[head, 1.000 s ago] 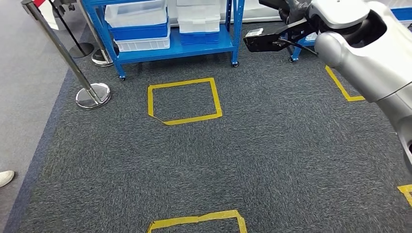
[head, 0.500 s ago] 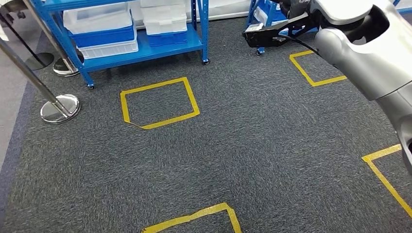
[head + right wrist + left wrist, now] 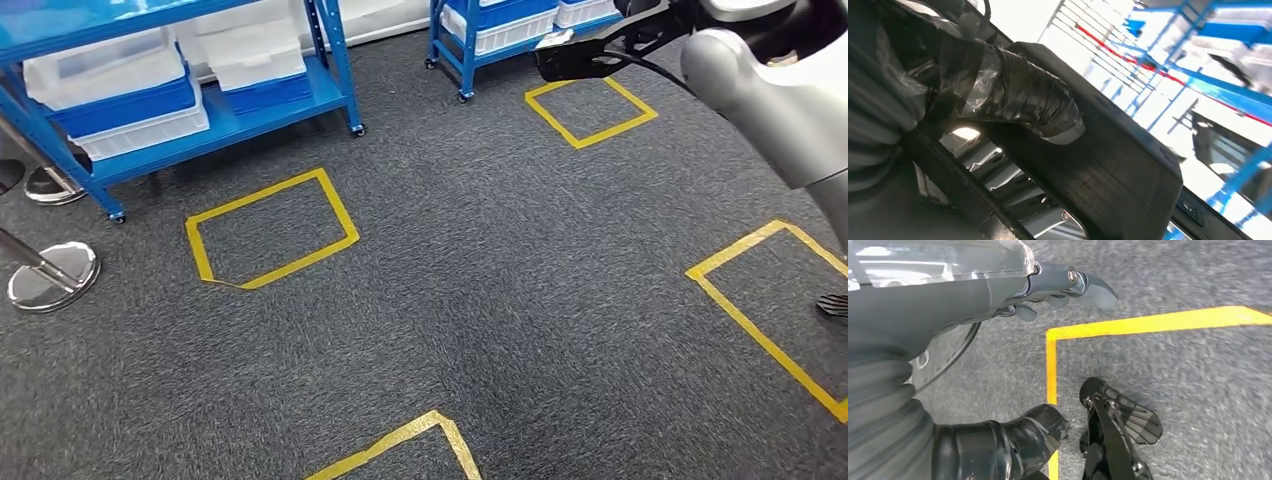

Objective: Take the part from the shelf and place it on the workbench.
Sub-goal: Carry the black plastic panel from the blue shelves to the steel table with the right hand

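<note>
My right hand [image 3: 648, 22] is raised at the top right of the head view and grips a flat black part [image 3: 572, 60] that sticks out to the left over the carpet. In the right wrist view the tape-wrapped thumb [image 3: 1023, 100] presses on the part's black body [image 3: 1113, 170]. My left hand [image 3: 953, 315] hangs over the carpet beside a yellow tape corner [image 3: 1050, 335]. Its thumb [image 3: 1018, 437] and fingers [image 3: 1073, 285] are apart with nothing between them.
A blue shelf [image 3: 230, 120] holding white and blue bins stands at the back left, and a second blue shelf [image 3: 470, 45] at the back centre. A chrome stanchion base [image 3: 50, 275] sits at the far left. Yellow tape squares [image 3: 270, 225] [image 3: 592, 105] [image 3: 770, 300] mark the dark carpet.
The whole picture has shifted left, so the camera has turned to the right. The second shelf and more tape squares have come into view. My right hand still holds the part.
</note>
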Robot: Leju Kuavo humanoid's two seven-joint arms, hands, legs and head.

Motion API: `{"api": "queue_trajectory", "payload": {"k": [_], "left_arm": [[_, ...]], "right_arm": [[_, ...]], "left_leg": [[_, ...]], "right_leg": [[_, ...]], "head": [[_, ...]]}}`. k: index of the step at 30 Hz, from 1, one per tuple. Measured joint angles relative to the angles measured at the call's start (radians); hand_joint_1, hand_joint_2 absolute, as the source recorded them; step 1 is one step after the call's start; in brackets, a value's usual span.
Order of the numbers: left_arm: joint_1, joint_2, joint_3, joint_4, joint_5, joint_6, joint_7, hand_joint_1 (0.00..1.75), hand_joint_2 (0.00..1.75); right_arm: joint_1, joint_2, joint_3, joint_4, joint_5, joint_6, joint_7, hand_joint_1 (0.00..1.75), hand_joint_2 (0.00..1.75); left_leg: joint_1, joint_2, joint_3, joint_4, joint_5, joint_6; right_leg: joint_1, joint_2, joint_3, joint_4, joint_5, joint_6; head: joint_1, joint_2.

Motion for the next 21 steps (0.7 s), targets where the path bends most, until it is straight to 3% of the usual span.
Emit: {"api": "queue_trajectory", "payload": {"k": [1, 3, 4, 5, 6, 7, 9, 11, 13, 14, 16, 18, 20, 21], "left_arm": [[0.0, 0.0, 0.0, 0.0, -0.001, 0.0, -0.001, 0.0, 1.75], [0.001, 0.004, 0.0, 0.0, -0.003, -0.002, -0.003, 0.0, 1.75], [0.001, 0.006, 0.0, 0.0, -0.005, -0.003, -0.002, 0.0, 1.75], [0.0, 0.007, 0.0, 0.0, -0.008, -0.004, -0.001, 0.0, 1.75], [-0.001, 0.006, 0.0, 0.0, -0.01, -0.006, 0.001, 0.0, 1.75], [-0.003, 0.006, 0.0, 0.001, -0.013, -0.007, 0.003, 0.0, 1.75], [-0.003, 0.004, 0.0, 0.001, -0.015, -0.008, 0.006, 0.0, 1.75], [0.0, 0.004, 0.0, 0.001, -0.018, -0.009, 0.009, 0.0, 1.75], [0.0, 0.004, 0.0, 0.001, -0.021, -0.009, 0.01, 0.0, 1.75], [-0.001, 0.004, 0.0, 0.001, -0.022, -0.009, 0.01, 0.0, 1.75], [-0.002, 0.004, -0.001, 0.001, -0.023, -0.009, 0.011, 0.0, 1.75], [-0.003, 0.004, -0.001, 0.002, -0.025, -0.01, 0.01, 0.0, 1.75], [-0.004, 0.004, -0.002, 0.002, -0.026, -0.012, 0.008, 0.0, 1.75], [-0.006, 0.004, -0.002, 0.002, -0.027, -0.013, 0.008, 0.0, 1.75]], "right_arm": [[-0.003, -0.002, 0.0, -0.001, 0.0, 0.004, 0.001, 1.75, 1.75], [-0.011, -0.008, 0.0, -0.002, 0.0, 0.011, 0.004, 1.75, 1.75], [-0.013, -0.011, 0.001, -0.004, 0.0, 0.015, 0.005, 1.75, 1.75], [-0.015, -0.016, 0.001, -0.005, -0.001, 0.02, 0.006, 1.75, 1.75], [-0.016, -0.022, 0.001, -0.006, -0.001, 0.026, 0.006, 1.75, 1.75], [-0.017, -0.03, 0.001, -0.008, -0.001, 0.03, 0.007, 1.75, 1.75], [-0.026, -0.043, 0.002, -0.01, -0.001, 0.037, 0.009, 1.75, 1.75], [-0.038, -0.049, 0.004, -0.012, -0.001, 0.044, 0.01, 1.75, 1.75], [-0.042, -0.054, 0.009, -0.014, 0.0, 0.051, 0.01, 1.75, 1.75], [-0.043, -0.058, 0.011, -0.015, 0.0, 0.052, 0.011, 1.75, 1.75], [-0.05, -0.064, 0.013, -0.016, 0.001, 0.056, 0.011, 1.75, 1.75], [-0.062, -0.069, 0.014, -0.02, 0.002, 0.06, 0.011, 1.75, 1.75], [-0.07, -0.078, 0.018, -0.025, 0.004, 0.067, 0.011, 1.75, 1.75], [-0.072, -0.083, 0.021, -0.029, 0.005, 0.071, 0.011, 1.75, 1.75]], "left_leg": [[0.0, -0.017, 0.029, -0.065, 0.039, 0.007], [0.001, -0.075, 0.08, -0.179, 0.088, 0.022], [0.001, -0.095, 0.093, -0.208, 0.094, 0.026], [0.0, -0.1, 0.098, -0.217, 0.091, 0.028], [-0.001, -0.088, 0.101, -0.227, 0.094, 0.029], [0.0, -0.071, 0.106, -0.238, 0.097, 0.03], [0.004, -0.039, 0.115, -0.26, 0.109, 0.036], [0.004, -0.008, 0.119, -0.267, 0.112, 0.041], [0.003, 0.023, 0.118, -0.264, 0.109, 0.042], [0.003, 0.037, 0.118, -0.262, 0.107, 0.041], [0.004, 0.065, 0.119, -0.253, 0.097, 0.035], [0.0, 0.089, 0.119, -0.242, 0.085, 0.024], [-0.006, 0.107, 0.121, -0.238, 0.079, 0.012], [-0.007, 0.116, 0.125, -0.238, 0.077, 0.008]], "right_leg": [[0.001, 0.014, 0.0, 0.002, 0.0, 0.0], [0.001, 0.038, -0.005, 0.005, 0.002, 0.005], [-0.003, 0.049, -0.01, 0.005, 0.005, 0.01], [-0.007, 0.062, -0.015, 0.003, 0.01, 0.017], [-0.009, 0.077, -0.018, -0.001, 0.016, 0.026], [-0.009, 0.075, -0.021, -0.003, 0.018, 0.034], [-0.003, 0.02, -0.037, 0.027, -0.005, 0.044], [-0.003, -0.049, -0.085, 0.132, -0.065, 0.051], [-0.009, -0.067, -0.13, 0.234, -0.103, 0.059], [-0.013, -0.07, -0.131, 0.243, -0.098, 0.063], [-0.018, -0.089, -0.075, 0.148, -0.044, 0.067], [-0.01, -0.128, -0.014, 0.035, -0.007, 0.06], [0.0, -0.141, -0.001, 0.004, -0.006, 0.046], [0.001, -0.13, -0.003, 0.002, -0.003, 0.041]], "head": [[0.0, 0.0], [0.001, 0.0], [0.0, 0.0], [0.0, 0.0], [0.0, 0.0], [0.0, 0.0], [0.002, 0.0], [0.004, 0.0], [0.004, 0.0], [0.005, 0.0], [0.005, 0.0], [0.005, 0.0], [0.004, 0.0], [0.003, 0.0]]}}
